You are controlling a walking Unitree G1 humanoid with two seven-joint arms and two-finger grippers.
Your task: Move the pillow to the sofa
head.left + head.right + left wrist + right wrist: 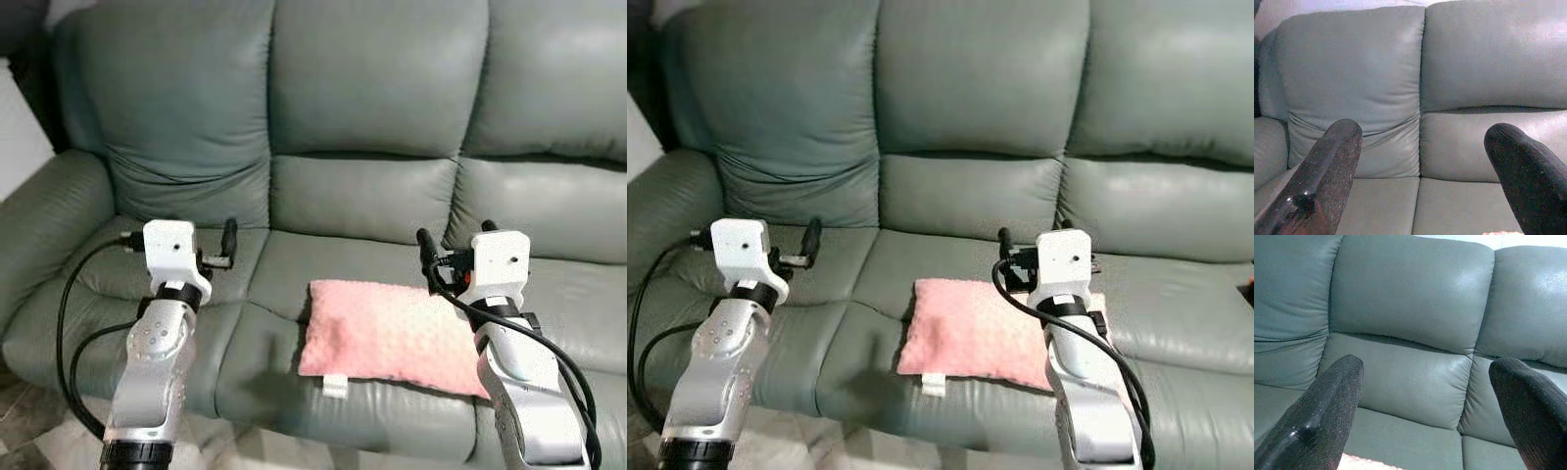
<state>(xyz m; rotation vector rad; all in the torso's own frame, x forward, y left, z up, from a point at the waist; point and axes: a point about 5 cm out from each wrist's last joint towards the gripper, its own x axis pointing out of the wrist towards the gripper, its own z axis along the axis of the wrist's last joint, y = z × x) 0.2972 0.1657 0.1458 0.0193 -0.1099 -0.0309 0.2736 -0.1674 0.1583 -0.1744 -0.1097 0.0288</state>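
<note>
Sofa [372, 117]: grey-green, leather-like, smooth with a soft sheen. You face it head on. Three puffy back cushions with creased lower rolls, seat cushions split by deep seams, a rounded armrest [39, 225] on your left.

Floor [39, 431]: a strip of pale mottled tile shows below the sofa's front edge, at your lower left.

Wall [20, 127]: a light patch beside the sofa's left end.

Pillow [387, 333]: pink, rectangular, with a bumpy dotted plush surface. It lies flat on the middle seat cushion, near the front edge, its right end hidden behind your right arm.

Tag [335, 385]: small white fabric label sewn to the pillow's front edge, hanging onto the seat. No writing can be read on it.

Left arm [152, 362]: silver metal with a white box-shaped wrist, black cables looping beside it.

Left gripper [1425, 171]: raised above the left seat cushion, well apart from the pillow. Your two black fingers [1327, 171] are spread wide with nothing between them; their surface is rough and grainy.

Right arm [524, 392]: same silver build, a black cable running down along it.

Right gripper [1425, 406]: held above the pillow's right part, pointing at the backrest. Fingers [1322, 411] spread wide, holding nothing.
</note>
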